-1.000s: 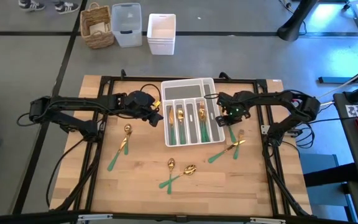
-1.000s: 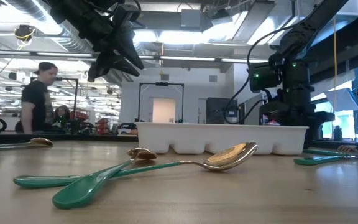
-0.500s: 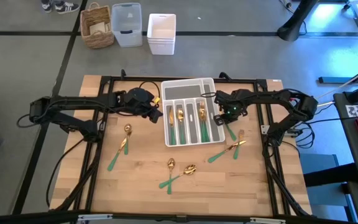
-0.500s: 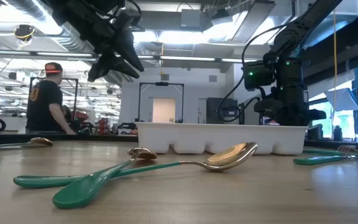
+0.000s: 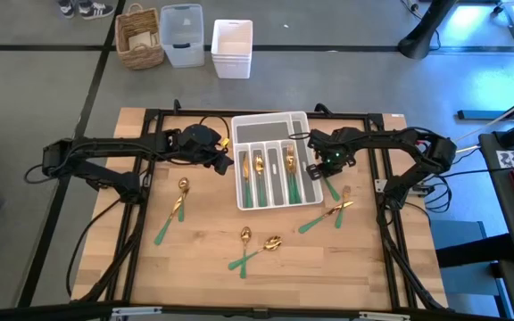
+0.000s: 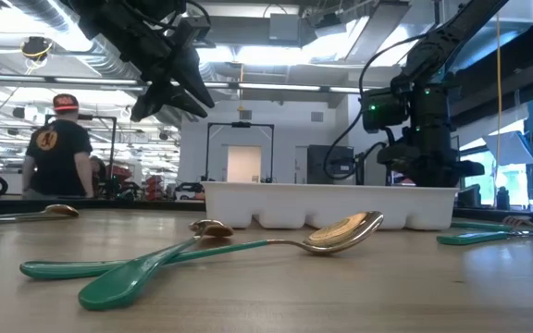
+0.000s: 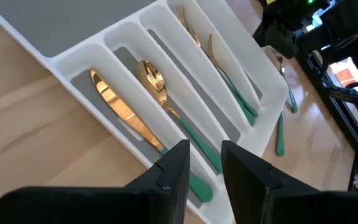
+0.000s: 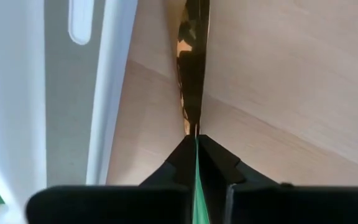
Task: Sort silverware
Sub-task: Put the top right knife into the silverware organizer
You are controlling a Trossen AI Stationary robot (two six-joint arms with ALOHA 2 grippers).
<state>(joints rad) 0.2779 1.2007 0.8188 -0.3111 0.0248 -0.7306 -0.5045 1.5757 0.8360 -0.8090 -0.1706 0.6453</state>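
Between the dark fingers of the right tool (image 8: 196, 158), just beside the white tray's (image 5: 268, 120) outer wall, a gold-headed piece of silverware (image 8: 192, 68) is pinched at the neck where its gold head meets the green handle; the fingers are closed tight on it, and the gold head points away from the tool over the counter (image 5: 203, 267). Whether it is a spoon, fork or knife cannot be told. In the high view this right tool (image 5: 325, 163) sits at the tray's right edge. On the far side of the tray, the left tool (image 7: 205, 168) hangs over the counter just left of the tray with its fingers partly open and nothing between them. In the tray lie a gold knife (image 7: 120, 112), a spoon (image 7: 155, 81) and, farther off, forks (image 7: 194, 37). Loose pieces (image 5: 255, 245) lie on the counter in front of the tray. A person (image 6: 58, 148) stands in the room behind.
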